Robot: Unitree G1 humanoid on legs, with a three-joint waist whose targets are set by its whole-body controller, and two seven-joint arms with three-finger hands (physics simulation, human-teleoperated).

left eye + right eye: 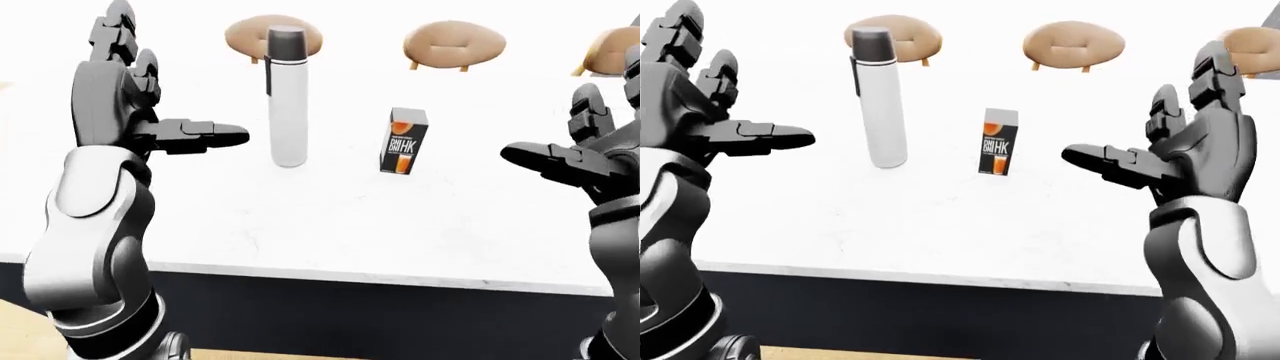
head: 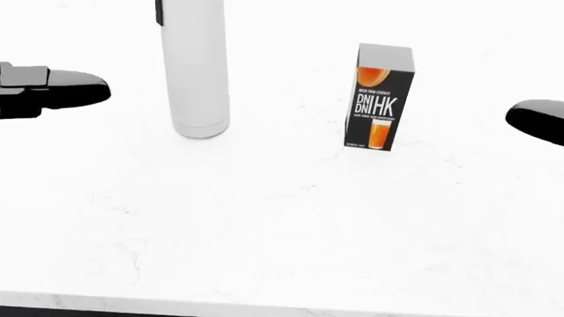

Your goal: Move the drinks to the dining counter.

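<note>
— Drinks first, left-eye view: where are they?

— Both upright on the white counter [image 1: 300, 225]. The flask [image 1: 286, 97] stands just left of the juice carton [image 1: 405, 141], a gap between them. My left hand [image 1: 150, 124] hovers left of the flask, fingers spread, holding nothing. Three stools [image 1: 455, 43] sit beyond the counter's top edge.

— Head view?

— Only fingertips show at each edge, so I can't judge my hands from it. The flask's cap is cut off at the top. The carton's small print is too fine to read.

— Right-eye view?

— My right hand [image 1: 1185, 154] is wide open and empty, well right of the carton.

— What could go wrong?

— The flask is tall and narrow; a sideways nudge from my thumb could tip it into the carton. The carton looks light, so a one-sided push might slide it away. Whether this is the dining counter, I can't tell.
</note>
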